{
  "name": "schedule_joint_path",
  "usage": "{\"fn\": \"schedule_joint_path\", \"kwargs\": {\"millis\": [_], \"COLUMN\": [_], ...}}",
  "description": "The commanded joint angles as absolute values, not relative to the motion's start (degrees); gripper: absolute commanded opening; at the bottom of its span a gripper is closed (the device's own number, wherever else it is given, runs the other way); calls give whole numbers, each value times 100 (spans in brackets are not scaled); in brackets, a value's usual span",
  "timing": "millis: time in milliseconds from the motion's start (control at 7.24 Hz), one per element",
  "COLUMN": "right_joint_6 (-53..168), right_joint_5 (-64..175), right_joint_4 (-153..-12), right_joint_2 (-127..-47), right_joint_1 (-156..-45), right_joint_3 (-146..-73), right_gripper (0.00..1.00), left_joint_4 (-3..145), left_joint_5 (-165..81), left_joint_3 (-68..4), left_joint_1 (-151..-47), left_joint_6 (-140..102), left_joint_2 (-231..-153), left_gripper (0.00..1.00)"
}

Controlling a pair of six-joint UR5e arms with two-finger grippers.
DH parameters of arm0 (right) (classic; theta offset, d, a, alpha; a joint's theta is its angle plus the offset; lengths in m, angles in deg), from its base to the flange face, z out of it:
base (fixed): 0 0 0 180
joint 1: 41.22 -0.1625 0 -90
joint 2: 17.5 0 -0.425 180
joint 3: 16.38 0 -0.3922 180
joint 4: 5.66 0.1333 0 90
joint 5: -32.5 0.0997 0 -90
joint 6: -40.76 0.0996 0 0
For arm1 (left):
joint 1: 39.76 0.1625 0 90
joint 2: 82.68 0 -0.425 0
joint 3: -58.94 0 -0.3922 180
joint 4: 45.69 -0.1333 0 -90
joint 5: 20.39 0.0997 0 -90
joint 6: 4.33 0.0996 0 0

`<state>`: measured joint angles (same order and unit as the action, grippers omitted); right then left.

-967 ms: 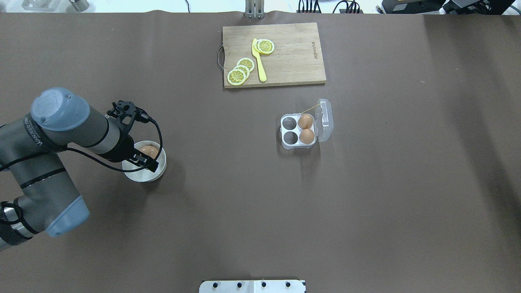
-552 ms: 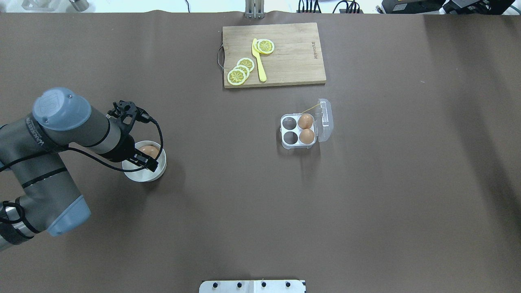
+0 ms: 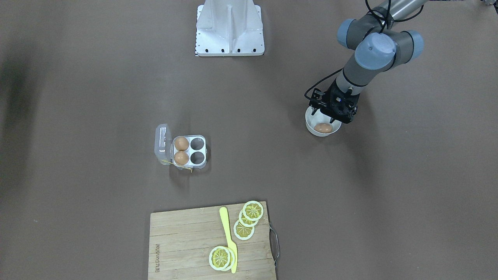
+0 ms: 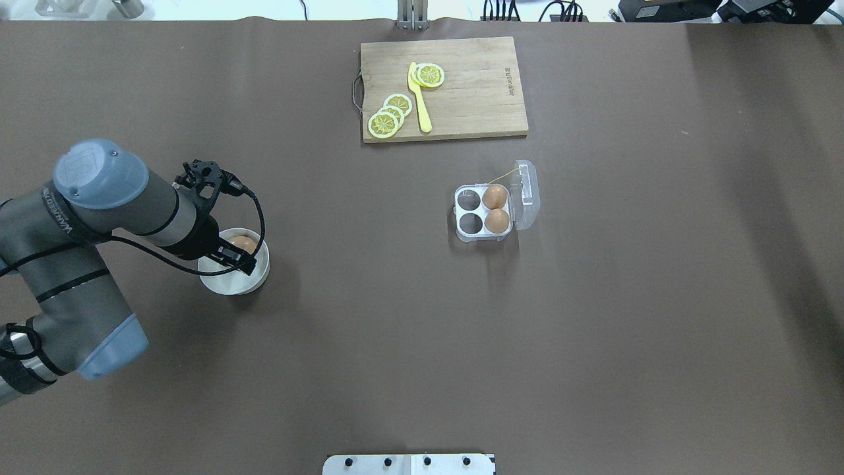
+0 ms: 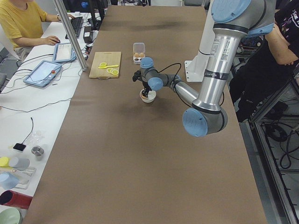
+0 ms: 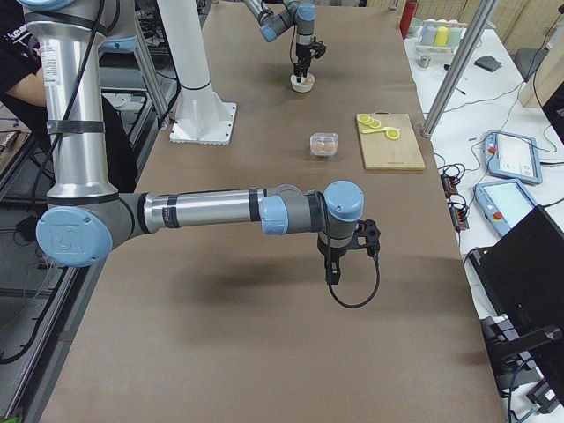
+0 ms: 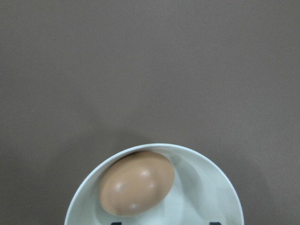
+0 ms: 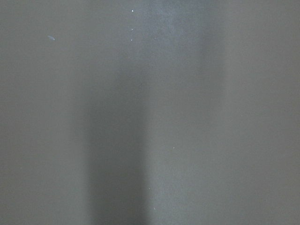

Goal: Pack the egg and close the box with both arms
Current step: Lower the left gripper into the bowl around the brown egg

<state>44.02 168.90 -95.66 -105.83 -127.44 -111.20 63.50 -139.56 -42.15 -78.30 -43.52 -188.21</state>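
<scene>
Left gripper (image 4: 232, 256) hovering over white bowl (image 4: 258, 272), jaws standing wide apart, gripping nothing. Egg (image 7: 137, 183) lying on its side inside bowl, untouched. Box (image 4: 483, 212) sitting mid-table, well apart from bowl, lid (image 4: 526, 194) lying open. Two other eggs (image 4: 496, 196) occupying cells beside lid, remaining two cells empty. Right gripper (image 6: 333, 264) hanging above bare table (image 4: 593, 330); open or closed, cannot tell.

A wooden cutting board (image 4: 481, 99) with a metal handle (image 4: 357, 92) lies on the brown tabletop (image 4: 593, 330). On it, a yellow plastic knife (image 4: 420, 105) lies between three overlapping lemon slices (image 4: 383, 123) on the handle side and stacked slices (image 4: 430, 75) touching its far end. A round white bowl (image 4: 227, 282) stands well apart.
</scene>
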Motion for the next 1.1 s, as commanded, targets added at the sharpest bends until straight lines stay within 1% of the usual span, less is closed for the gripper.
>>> {"fn": "schedule_joint_path", "kwargs": {"millis": [0,967], "right_joint_6": [4401,4401], "right_joint_5": [16890,16890], "right_joint_4": [-9566,-9566], "right_joint_2": [-10583,-10565], "right_joint_1": [-12744,-12762], "right_joint_3": [-11121,-11139], "right_gripper": [100,100], "left_joint_4": [6347,6224], "left_joint_5": [-13948,-13948], "left_joint_3": [-4099,-3862], "left_joint_1": [-7939,-8028], "left_joint_6": [-4362,-4494], "left_joint_2": [-18850,-19166], "left_gripper": [70,70]}}
